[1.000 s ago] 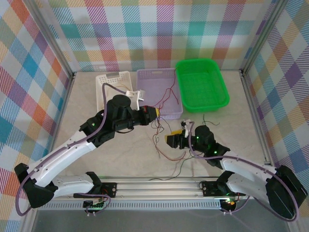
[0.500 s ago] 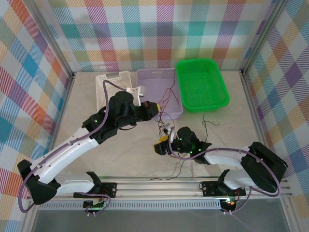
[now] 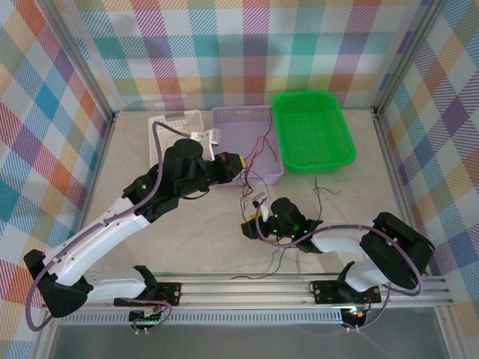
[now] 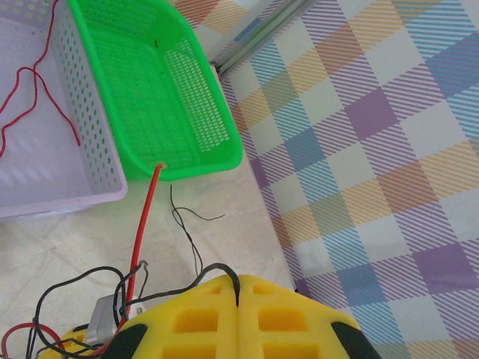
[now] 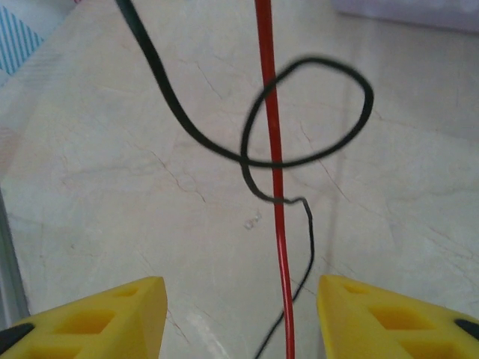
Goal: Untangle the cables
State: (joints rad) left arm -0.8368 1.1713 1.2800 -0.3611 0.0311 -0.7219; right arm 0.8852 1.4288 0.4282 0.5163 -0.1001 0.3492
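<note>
The cables (image 3: 251, 196) hang as a loose tangle of thin red and black wires from my raised left gripper, in front of the lavender basket (image 3: 224, 120). My left gripper (image 3: 236, 163) hovers by that basket's front edge. In the left wrist view the left gripper (image 4: 238, 288) is shut on a black cable (image 4: 213, 268) that loops out of its jaws, beside a taut red cable (image 4: 144, 217). My right gripper (image 3: 249, 226) sits low at the tangle's near side. The right gripper (image 5: 239, 299) is open, with a red cable (image 5: 273, 187) and a looped black cable (image 5: 368, 101) running between its fingers, untouched.
A green basket (image 3: 340, 161) stands at the back right and a white basket (image 3: 155, 138) at the back left. A red wire (image 3: 262, 149) hangs over into the lavender basket. A separate black wire (image 3: 322, 187) lies right of the tangle. Another thin wire (image 3: 258, 274) lies near the front rail.
The right gripper has moved left and lower, in to the tangle's near side, its jaws a little narrower. The left gripper has drawn slightly back toward the baskets, still shut on the black cable.
</note>
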